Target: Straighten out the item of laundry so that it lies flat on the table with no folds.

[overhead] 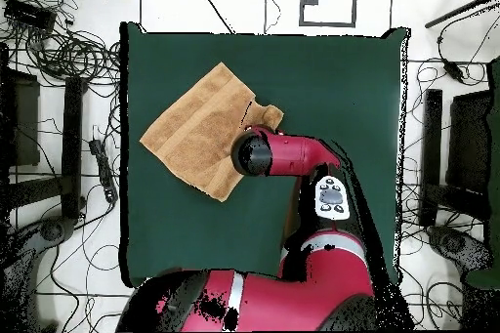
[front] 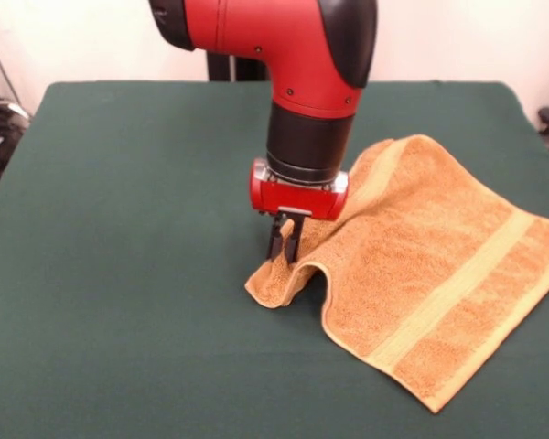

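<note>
Towel (front: 430,274) corner raised in the front view, gripper (front: 286,245) clamped on it; overhead, arm hides this

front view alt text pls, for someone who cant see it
A red and black robot arm reaches down from above, its claw closed on a raised fold at one corner of an orange-tan towel. The rest of the towel lies mostly flat on a dark green table, with a lighter band near its edge.

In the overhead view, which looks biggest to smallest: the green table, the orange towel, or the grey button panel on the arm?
1. table, by far the largest.
2. towel.
3. button panel, smallest, though it sits nearer the camera, so it looks bigger than it is.
</note>
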